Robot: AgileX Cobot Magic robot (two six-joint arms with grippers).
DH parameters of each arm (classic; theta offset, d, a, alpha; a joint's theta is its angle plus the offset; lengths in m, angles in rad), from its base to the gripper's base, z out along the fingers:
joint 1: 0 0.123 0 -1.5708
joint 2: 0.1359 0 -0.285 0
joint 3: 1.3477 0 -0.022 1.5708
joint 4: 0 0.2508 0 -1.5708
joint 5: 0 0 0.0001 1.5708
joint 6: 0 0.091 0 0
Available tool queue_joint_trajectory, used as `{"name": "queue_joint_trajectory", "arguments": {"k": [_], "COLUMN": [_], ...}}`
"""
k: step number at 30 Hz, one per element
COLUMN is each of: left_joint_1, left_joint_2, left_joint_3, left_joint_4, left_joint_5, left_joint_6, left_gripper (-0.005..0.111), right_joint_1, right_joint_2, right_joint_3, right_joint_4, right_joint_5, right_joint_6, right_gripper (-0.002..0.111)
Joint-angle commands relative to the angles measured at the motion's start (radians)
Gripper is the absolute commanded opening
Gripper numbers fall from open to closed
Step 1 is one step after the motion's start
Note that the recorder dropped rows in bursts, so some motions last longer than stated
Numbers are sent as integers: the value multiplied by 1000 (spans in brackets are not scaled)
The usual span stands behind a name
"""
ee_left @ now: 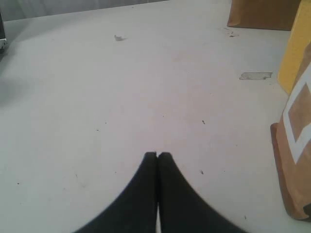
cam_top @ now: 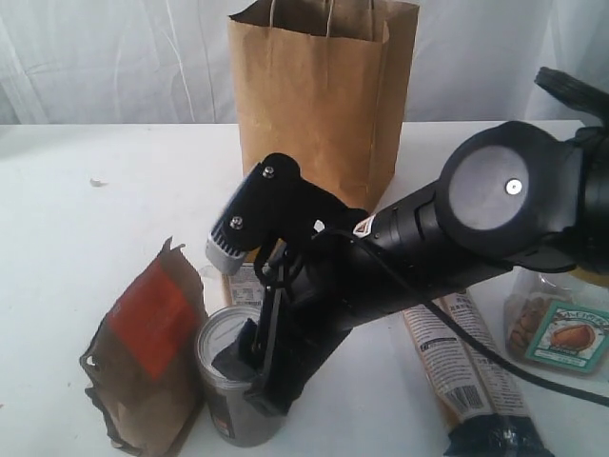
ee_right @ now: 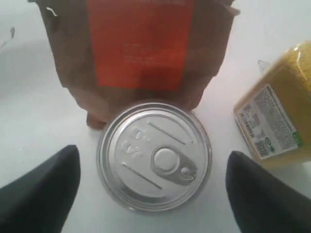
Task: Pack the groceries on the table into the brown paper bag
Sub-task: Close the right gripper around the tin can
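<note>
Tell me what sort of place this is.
Probably a robot lab bench staged for grocery packing: a white tabletop, a brown paper bag, and a black robot arm over a silver can.

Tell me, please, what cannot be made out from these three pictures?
Brown paper bag, exterior view: its own walls hide the inside.
Silver can, exterior view: the right arm covers much of it.
Long pasta packet, exterior view: the arm crosses it, the bottom edge cuts it off.
Yellow-grain bottle, right wrist view: frame edge cuts off one end.
Orange-labelled pouch, right wrist view: print too blurred to read.
</note>
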Motion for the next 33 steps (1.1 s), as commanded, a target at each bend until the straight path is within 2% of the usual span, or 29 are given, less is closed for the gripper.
{"name": "queue_joint_trajectory", "arguments": {"k": [1, 9, 15, 19, 28, 31, 33], "left_joint_1": [-6, -6, -6, -6, -6, -6, -6], "left_joint_2": [-4, -4, -4, -4, -4, -4, -4], "left_joint_3": [5, 5, 5, 5, 5, 5, 5], "left_joint_4": [0, 0, 0, 0, 0, 0, 0], "left_joint_5": [-1, -1, -1, -1, -1, -1, -1], "left_joint_6": [0, 0, 0, 0, 0, 0, 0], "left_gripper": [0, 0, 0, 0, 0, 0, 0], "right_joint_1": [0, 0, 0, 0, 0, 0, 0], "right_joint_2": [2, 70, 80, 129, 214, 218, 218], "right_joint_3": [3, 3, 3, 3, -1, -1, -1], "right_joint_4": [7, 6, 9, 77, 77, 81, 88], "right_joint_5": [14, 13, -106, -119, -196, -198, -198], "right_joint_6": [-71, -130, -187, -190, -190, -190, -190], "right_gripper": [76, 76, 76, 76, 76, 71, 62]}}
